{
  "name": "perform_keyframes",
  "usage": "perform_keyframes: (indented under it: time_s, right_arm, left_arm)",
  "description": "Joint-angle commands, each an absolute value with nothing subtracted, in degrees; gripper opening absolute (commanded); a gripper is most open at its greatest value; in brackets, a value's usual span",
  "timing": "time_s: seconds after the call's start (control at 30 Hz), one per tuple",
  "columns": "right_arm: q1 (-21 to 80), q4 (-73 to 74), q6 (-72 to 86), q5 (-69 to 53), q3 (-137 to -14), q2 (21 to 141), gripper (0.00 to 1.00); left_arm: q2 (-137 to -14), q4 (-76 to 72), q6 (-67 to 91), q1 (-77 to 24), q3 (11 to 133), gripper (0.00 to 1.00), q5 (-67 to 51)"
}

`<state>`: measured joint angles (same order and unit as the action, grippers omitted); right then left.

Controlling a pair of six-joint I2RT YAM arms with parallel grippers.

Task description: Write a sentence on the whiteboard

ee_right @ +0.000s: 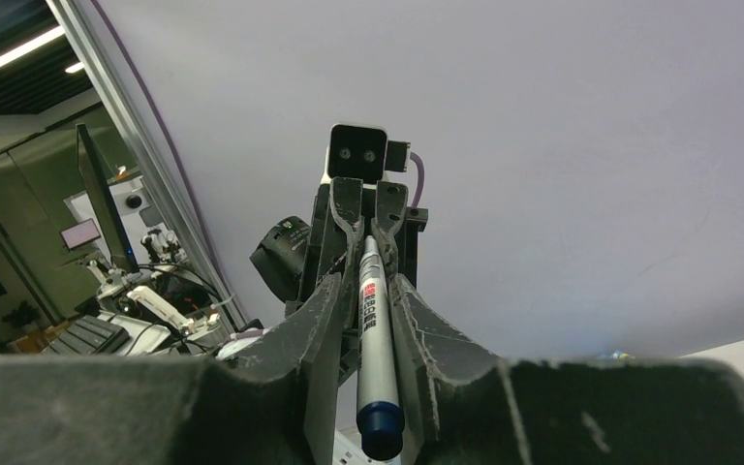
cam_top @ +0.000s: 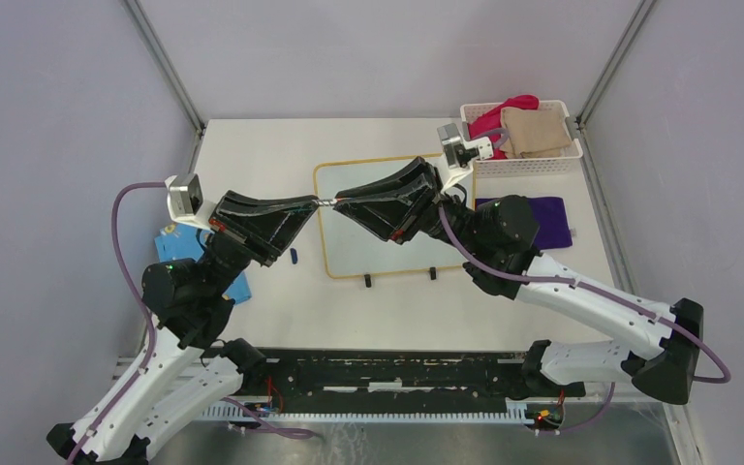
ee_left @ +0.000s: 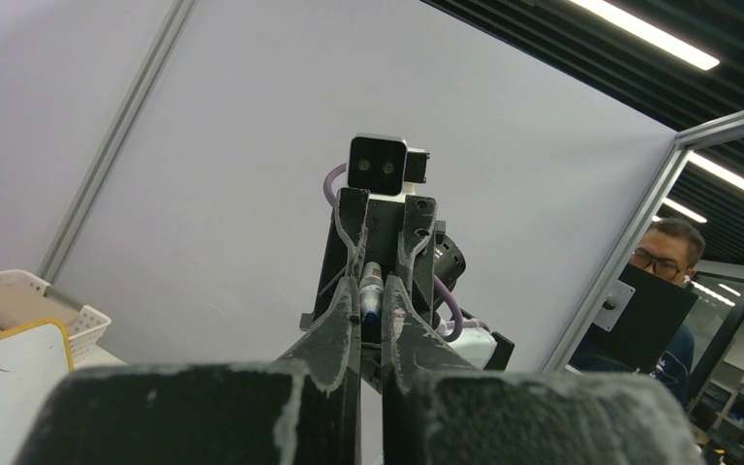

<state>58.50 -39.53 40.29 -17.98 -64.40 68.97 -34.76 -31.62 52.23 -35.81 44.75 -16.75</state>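
Note:
The whiteboard (cam_top: 349,254) lies flat in the middle of the table, white with a yellow rim. No sentence shows on its visible surface. Above its left edge my two grippers meet tip to tip, with a slim silver marker (cam_top: 325,201) bridging them. My left gripper (cam_top: 318,202) is shut on the marker's front end (ee_left: 369,291). The right gripper (cam_top: 335,201) has both fingers against the marker barrel (ee_right: 373,339), whose dark blue rear end points toward the wrist camera. A corner of the whiteboard (ee_left: 10,387) shows in the left wrist view.
A small blue cap (cam_top: 292,256) lies on the table left of the board. A blue card (cam_top: 179,247) sits under the left arm. At the back right stands a white basket (cam_top: 533,161) with pink and beige cloths. In front of the basket lies a purple cloth (cam_top: 554,219).

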Motion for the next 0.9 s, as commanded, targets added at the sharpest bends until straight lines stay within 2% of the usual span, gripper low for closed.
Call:
perform_keyframes:
  time_s: [0.0,0.33,0.67,0.87]
  right_arm:
    - [58.77,-41.86,40.82,-19.38,-67.41,68.63,0.29]
    - [58.77,-39.01,39.05,-18.56,-68.47,68.74,0.28]
    - [58.75,-36.5,37.03,-18.36,-69.05,68.47,0.16]
    - [58.78,-35.74,36.28,-18.25,-69.36,68.12,0.26]
  left_arm:
    - [-35.22,-30.32,52.56,-35.77,46.32,0.02,-15.99]
    - [-35.68,-29.44,52.24,-35.75,46.58,0.02,-16.23]
    - [-35.68,-26.9,51.17,-35.77,47.52,0.02,-16.48]
    - [-35.68,-25.61,50.82,-35.77,47.81,0.02,-16.65]
